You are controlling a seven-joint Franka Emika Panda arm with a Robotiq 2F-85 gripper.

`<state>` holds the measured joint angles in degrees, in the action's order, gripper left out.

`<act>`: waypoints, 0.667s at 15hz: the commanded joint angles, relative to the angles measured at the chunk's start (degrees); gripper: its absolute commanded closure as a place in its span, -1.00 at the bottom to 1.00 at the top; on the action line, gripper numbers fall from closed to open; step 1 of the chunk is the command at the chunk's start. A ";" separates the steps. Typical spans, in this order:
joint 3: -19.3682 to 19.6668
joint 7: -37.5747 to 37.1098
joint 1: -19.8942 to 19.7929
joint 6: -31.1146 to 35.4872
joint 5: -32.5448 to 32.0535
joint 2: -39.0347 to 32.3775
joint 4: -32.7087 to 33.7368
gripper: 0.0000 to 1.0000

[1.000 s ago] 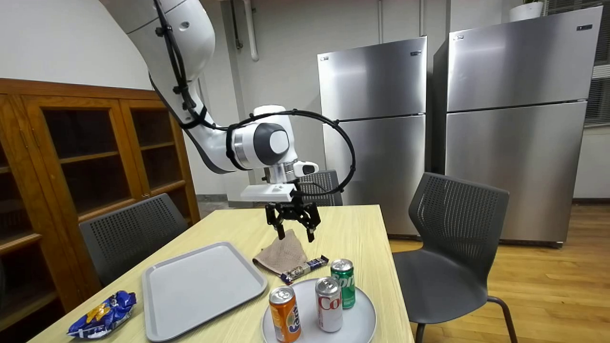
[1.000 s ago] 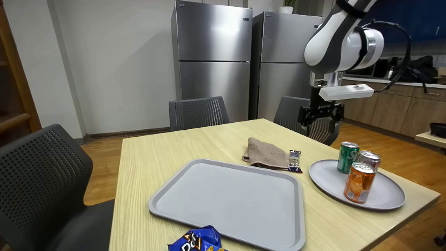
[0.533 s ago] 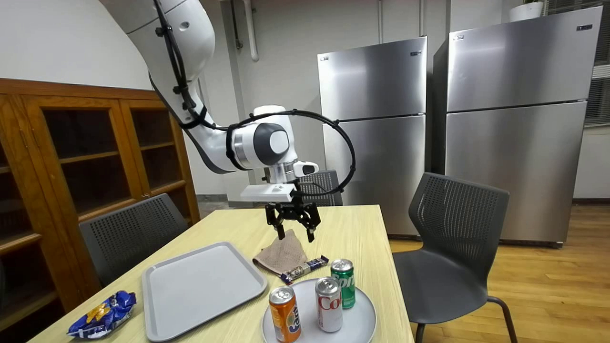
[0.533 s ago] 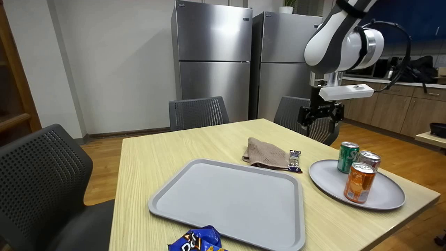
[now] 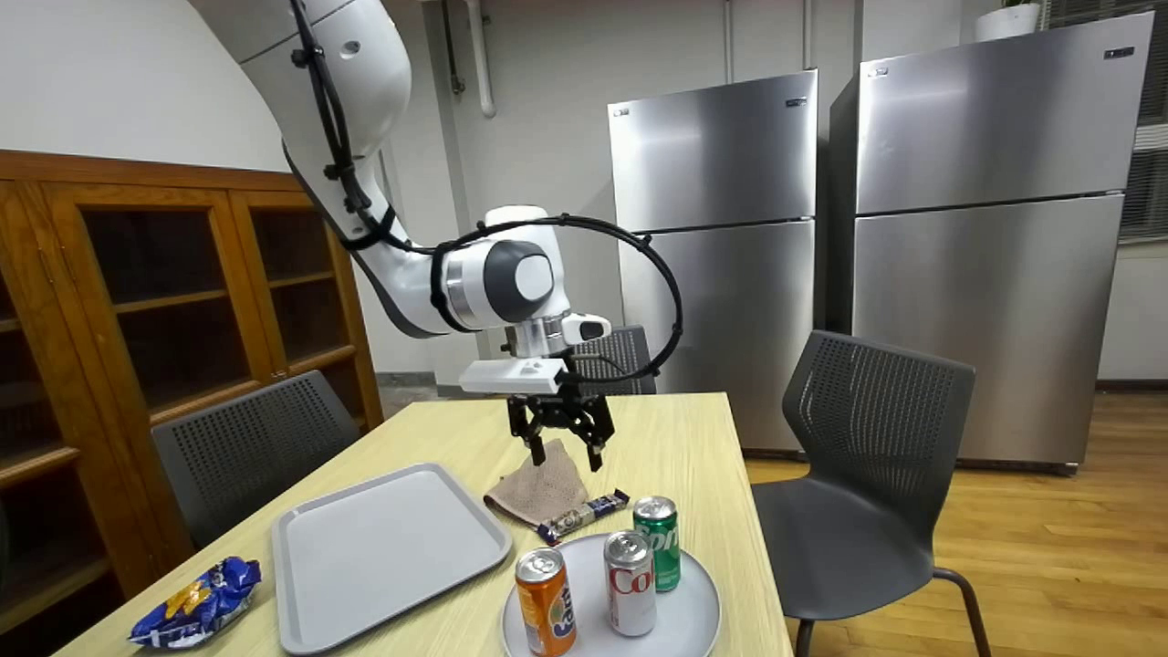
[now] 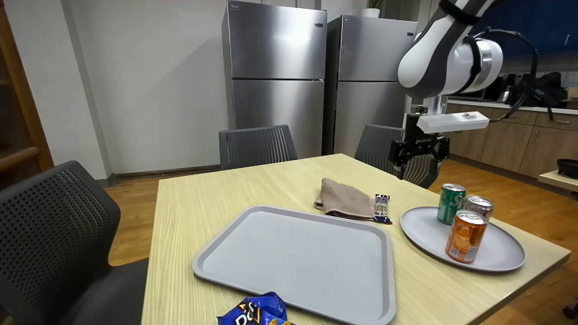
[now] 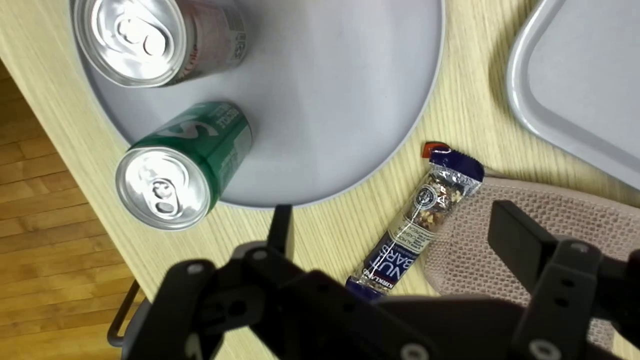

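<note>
My fingers [image 7: 281,229]: spread, empty; nut bar [image 7: 412,225]: below, untouched; I'd best straddle its middle, clear of the cloth [image 7: 570,212]

Sprite can [image 5: 664,545], Coke can [image 5: 630,586] and Fanta can [image 5: 545,604] stand on the plate [image 5: 680,625]. The nut bar [image 7: 417,220] lies between plate and cloth [image 6: 345,199].

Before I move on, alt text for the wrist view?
An open, empty gripper hangs above a wooden table, framing a nut bar at the edge of a brown cloth. Upper left, a green can and a silver can stand on a round gray plate; part of a gray tray shows upper right.
</note>
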<state>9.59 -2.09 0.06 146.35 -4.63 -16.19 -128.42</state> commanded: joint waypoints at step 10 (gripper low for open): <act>-1.35 10.23 -4.81 5.23 0.37 13.64 -16.08 -1.00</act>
<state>9.58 5.27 -3.02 150.30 -4.60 -7.27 -139.37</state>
